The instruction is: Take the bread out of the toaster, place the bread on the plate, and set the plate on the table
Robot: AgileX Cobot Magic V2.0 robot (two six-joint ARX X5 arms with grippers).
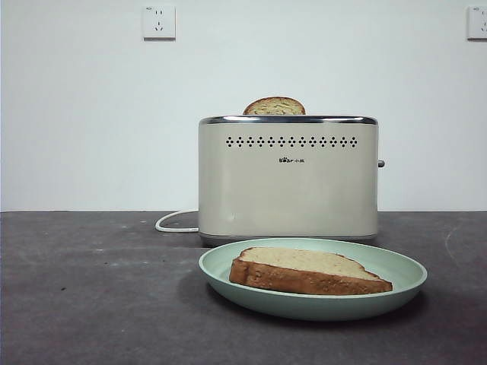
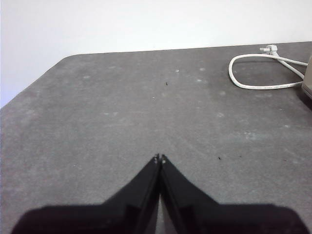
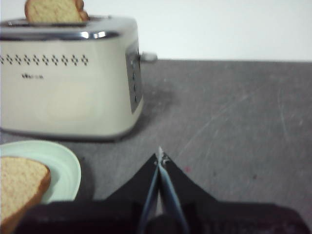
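The front camera sits low, near worktop (image 1: 91,304) height, looking level and close at the plate (image 1: 228,270) and the toaster (image 1: 288,179) behind it, with a white wall beyond. The left wrist camera looks down over its own jaws at bare worktop and the toaster's white cord (image 2: 253,73). The right wrist camera, close by, shares the toaster and plate with the front view.

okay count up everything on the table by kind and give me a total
Bread slices: 2, the bread lying on the plate, a second slice in the toaster
Toaster: 1
Plate: 1
Cord: 1
Total: 5, all on the table
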